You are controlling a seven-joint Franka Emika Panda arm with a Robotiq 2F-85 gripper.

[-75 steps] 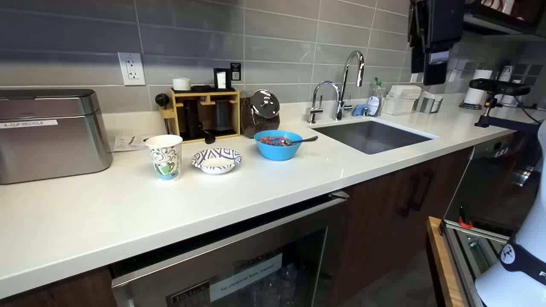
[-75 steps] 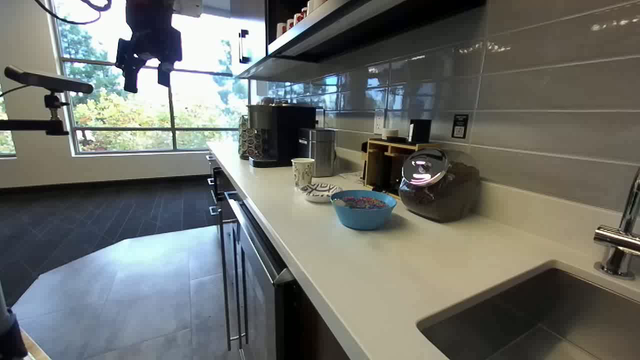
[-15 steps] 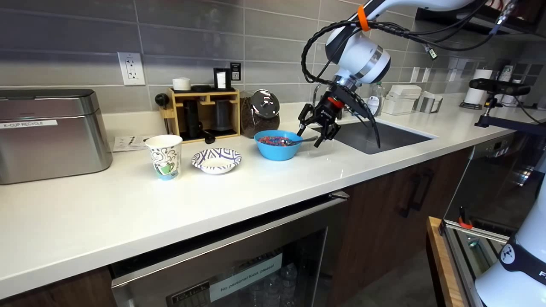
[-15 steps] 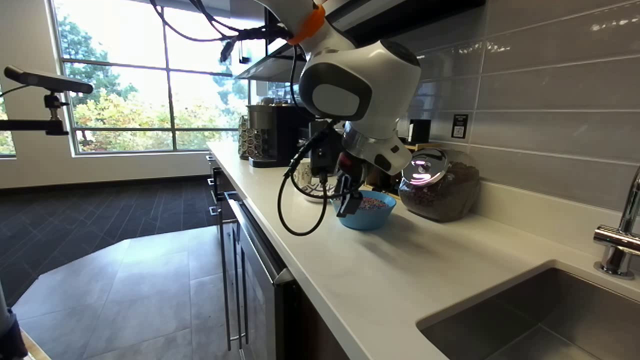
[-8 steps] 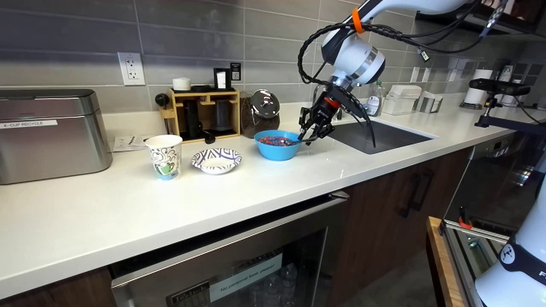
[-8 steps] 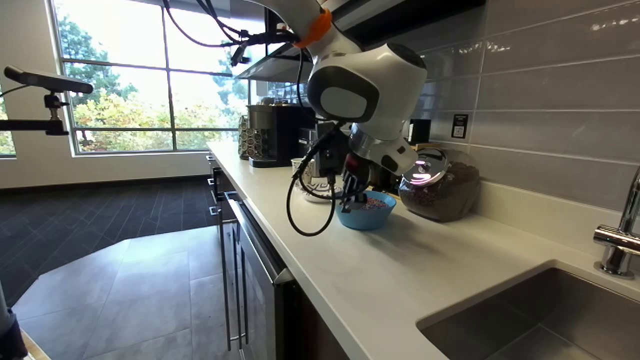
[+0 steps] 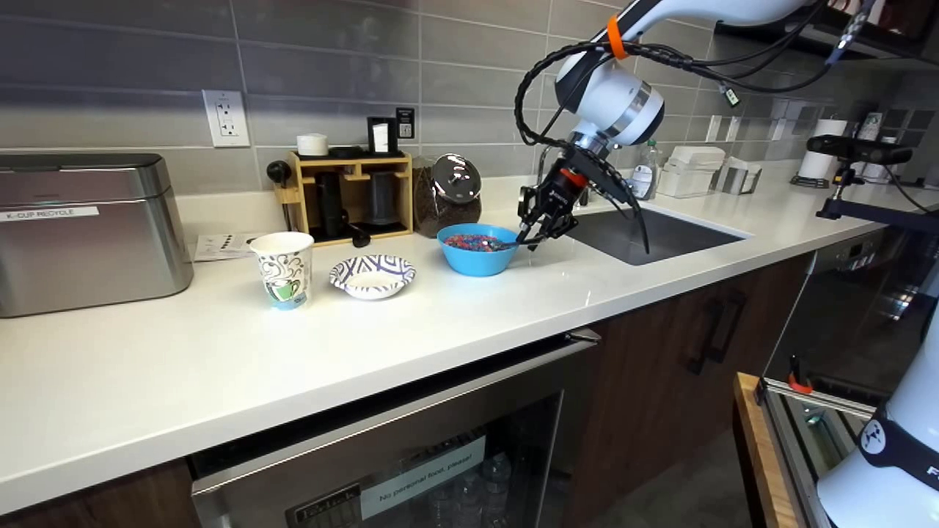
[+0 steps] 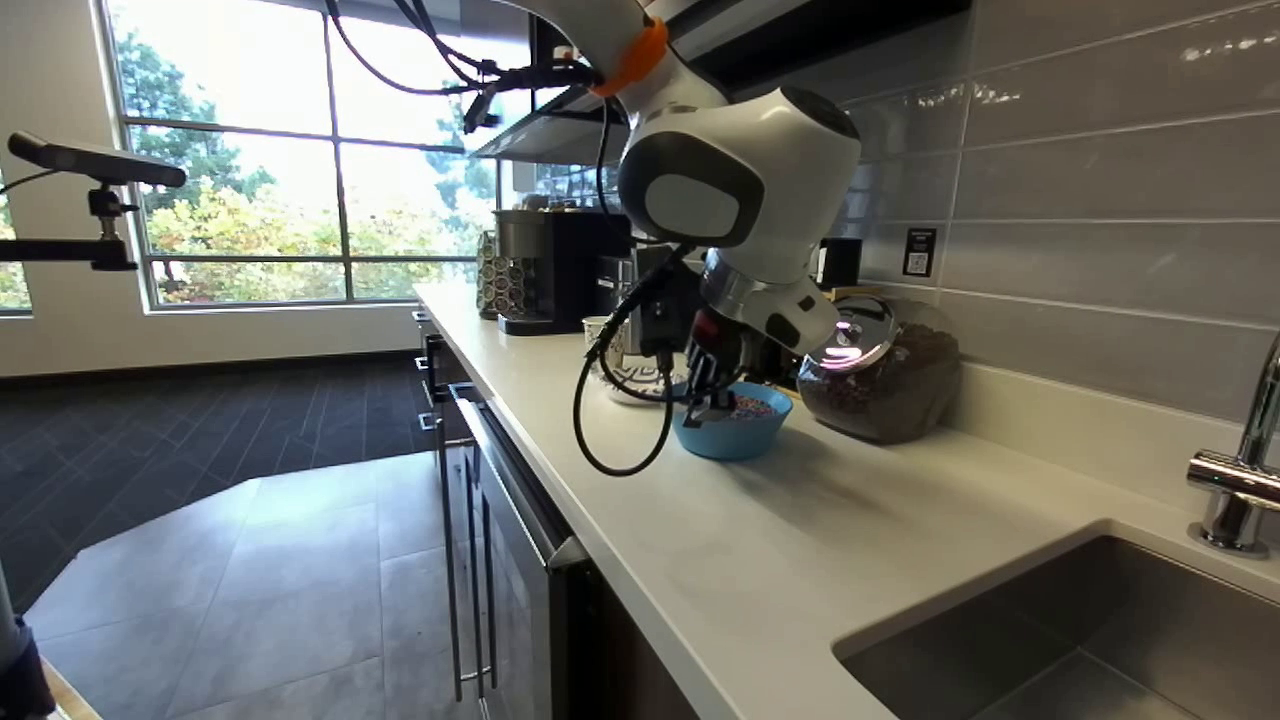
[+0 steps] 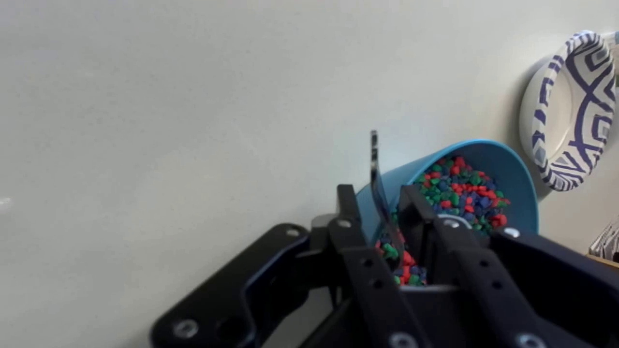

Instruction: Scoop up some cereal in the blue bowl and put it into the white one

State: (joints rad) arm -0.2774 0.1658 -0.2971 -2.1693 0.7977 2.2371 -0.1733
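The blue bowl [image 7: 477, 262] stands on the counter, holding red, green and dark blue cereal [image 9: 471, 193]. A spoon [image 9: 378, 188] leans in it, its handle out over the rim on the sink side. Around that handle, at the rim, is my gripper [image 9: 378, 195]; its jaws are partly closed, and the wrist view shows space on both sides of the handle. In an exterior view the gripper [image 8: 705, 408] covers part of the bowl. The white bowl [image 7: 372, 282], with blue-purple markings, sits beyond the blue bowl from the gripper and looks free of cereal.
A patterned paper cup [image 7: 282, 271] stands beside the white bowl. Behind are a wooden organizer [image 7: 352, 233] and a glass jar [image 7: 440, 209] with a metal lid. The sink [image 7: 653, 235] lies on the gripper's side of the blue bowl. A steel bin [image 7: 92, 235] is farther along.
Five seconds ago the gripper was high away from the counter. Over the last second it has moved in to the spoon handle and its jaws have narrowed around it. The bowls have not moved.
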